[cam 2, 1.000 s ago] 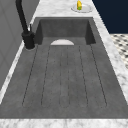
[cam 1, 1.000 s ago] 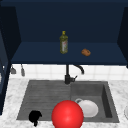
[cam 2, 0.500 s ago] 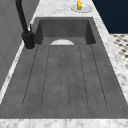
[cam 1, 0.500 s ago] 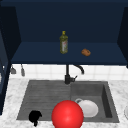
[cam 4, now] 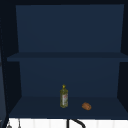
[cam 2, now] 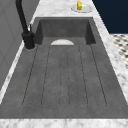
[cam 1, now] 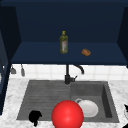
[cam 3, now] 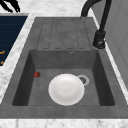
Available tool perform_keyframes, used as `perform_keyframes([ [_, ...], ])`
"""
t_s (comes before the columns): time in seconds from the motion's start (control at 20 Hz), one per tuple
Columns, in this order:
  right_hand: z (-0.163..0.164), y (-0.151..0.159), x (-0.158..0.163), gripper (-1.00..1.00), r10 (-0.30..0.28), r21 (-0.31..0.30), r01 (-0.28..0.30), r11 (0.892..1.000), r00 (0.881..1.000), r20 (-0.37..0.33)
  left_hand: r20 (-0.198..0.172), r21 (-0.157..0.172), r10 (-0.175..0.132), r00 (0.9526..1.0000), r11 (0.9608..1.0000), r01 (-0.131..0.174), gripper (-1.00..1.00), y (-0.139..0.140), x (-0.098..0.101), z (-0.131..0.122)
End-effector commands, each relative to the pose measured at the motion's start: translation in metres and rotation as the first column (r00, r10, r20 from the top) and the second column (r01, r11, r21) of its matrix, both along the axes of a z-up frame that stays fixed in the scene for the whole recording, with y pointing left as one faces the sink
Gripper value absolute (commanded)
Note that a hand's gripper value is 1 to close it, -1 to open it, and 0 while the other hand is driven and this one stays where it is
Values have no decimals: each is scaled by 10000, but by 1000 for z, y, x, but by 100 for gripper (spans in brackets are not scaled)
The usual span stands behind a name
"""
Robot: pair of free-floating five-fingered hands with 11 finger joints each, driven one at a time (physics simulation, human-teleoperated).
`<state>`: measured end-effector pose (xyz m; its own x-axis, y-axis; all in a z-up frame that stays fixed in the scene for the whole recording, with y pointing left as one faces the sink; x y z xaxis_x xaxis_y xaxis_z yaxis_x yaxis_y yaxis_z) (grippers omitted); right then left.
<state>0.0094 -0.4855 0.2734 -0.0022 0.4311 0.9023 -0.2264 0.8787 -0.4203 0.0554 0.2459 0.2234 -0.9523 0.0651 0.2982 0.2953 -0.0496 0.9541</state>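
Fingers of left hand [cam 1: 35, 116] curled, holding nothing, over sink [cam 1: 45, 95] front edge, beside red ball [cam 1: 67, 114].

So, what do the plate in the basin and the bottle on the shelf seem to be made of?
The plate looks like glazed ceramic: plain white, smooth, with a soft sheen; plastic is possible too. The bottle seems to be glass, or clear plastic: its olive-green body looks translucent, with a yellow cap and a pale label.
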Motion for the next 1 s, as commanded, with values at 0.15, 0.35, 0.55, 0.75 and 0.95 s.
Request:
perform_keyframes([
  [0.15, 2, 32, 31, -100, -335, -1040, 404, 9938, 9972, 673, 0, 0, 0, 10000, 10000, 0, 0, 0, 0, 0],
  [0.35, 1, 44, 46, -100, -174, -1550, 351, 9873, 9933, 1142, 0, 0, 0, 10000, 10000, 0, 0, 0, 0, 0],
  [0.55, 0, 59, 61, -100, -40, -1978, 342, 9796, 9886, 1507, 0, 0, 0, 10000, 10000, 0, 0, 0, 0, 0],
  [0.75, -1, 73, 75, -100, 91, -2435, 353, 9693, 9839, 1786, 0, 0, 0, 10000, 10000, 0, 0, 0, 0, 0],
  [0.95, -1, 89, 83, -100, 170, -2920, 380, 9557, 9828, 1836, 0, 0, 0, 10000, 10000, 0, 0, 0, 0, 0],
])
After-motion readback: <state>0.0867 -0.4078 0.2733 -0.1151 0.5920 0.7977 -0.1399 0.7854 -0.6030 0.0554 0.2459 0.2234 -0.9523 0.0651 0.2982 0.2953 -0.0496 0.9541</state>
